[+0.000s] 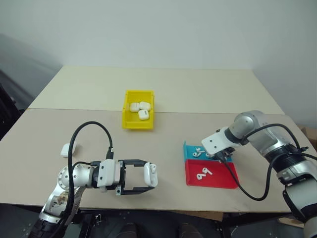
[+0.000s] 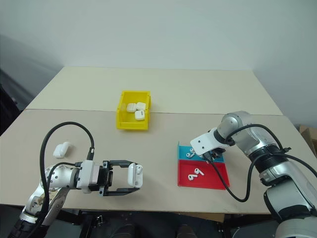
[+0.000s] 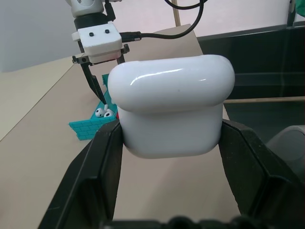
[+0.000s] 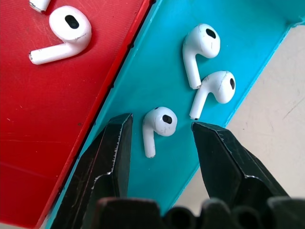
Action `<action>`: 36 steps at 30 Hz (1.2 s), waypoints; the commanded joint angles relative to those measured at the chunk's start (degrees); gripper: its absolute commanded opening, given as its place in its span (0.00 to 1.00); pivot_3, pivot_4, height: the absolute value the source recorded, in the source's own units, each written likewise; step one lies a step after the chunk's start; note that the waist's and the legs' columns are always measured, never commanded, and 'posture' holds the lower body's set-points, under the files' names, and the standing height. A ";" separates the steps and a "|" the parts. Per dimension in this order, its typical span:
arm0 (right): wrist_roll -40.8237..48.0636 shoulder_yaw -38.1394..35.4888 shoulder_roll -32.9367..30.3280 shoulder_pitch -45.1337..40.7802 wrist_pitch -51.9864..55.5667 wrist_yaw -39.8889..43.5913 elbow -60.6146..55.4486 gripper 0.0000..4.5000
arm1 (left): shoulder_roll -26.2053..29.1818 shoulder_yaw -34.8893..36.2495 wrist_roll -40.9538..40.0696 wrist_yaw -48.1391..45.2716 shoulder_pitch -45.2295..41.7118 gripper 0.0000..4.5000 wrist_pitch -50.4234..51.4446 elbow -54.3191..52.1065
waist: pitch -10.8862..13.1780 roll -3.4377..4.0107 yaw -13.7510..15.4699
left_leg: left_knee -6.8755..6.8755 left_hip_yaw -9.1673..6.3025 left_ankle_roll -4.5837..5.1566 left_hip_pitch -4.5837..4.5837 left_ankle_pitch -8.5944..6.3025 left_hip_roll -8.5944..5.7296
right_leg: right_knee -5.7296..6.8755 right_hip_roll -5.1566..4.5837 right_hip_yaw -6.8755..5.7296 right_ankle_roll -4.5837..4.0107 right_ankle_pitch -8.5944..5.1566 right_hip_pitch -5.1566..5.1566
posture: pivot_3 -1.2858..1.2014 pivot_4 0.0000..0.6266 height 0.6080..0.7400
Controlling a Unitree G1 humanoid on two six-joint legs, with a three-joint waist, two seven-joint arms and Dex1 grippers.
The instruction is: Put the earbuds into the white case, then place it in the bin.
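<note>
While the left gripper [image 1: 146, 181] holds the white case [image 1: 150, 174] clamped near the table's front edge, the right gripper [image 4: 159, 128] hangs open, its fingers straddling one earbud [image 4: 158, 125] lying in the blue tray [image 4: 248, 62]. Best to lower straight and close gently on the bud's stem, since it is small, glossy and likely to skid. The yellow bin [image 1: 128, 120] waits farther back.

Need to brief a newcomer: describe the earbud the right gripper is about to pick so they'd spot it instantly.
Find the blue tray beside the red tray, under the right gripper. Three earbuds lie in it; the target earbud lies alone between the open black fingers, while the other two lie together farther up the tray.
</note>
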 commanded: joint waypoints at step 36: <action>-0.49 -1.65 -0.25 0.41 -3.82 -0.66 -0.56 0.29 | 0.46 0.30 0.23 0.56 -0.18 0.61 -1.38 -1.21 | 0.00 0.00 -0.02 | 0.00 0.02 0.00 0.05 0.00 0.00 | 0.04 0.00 0.02 0.00 0.00 0.01 | 0.52 0.24 1.00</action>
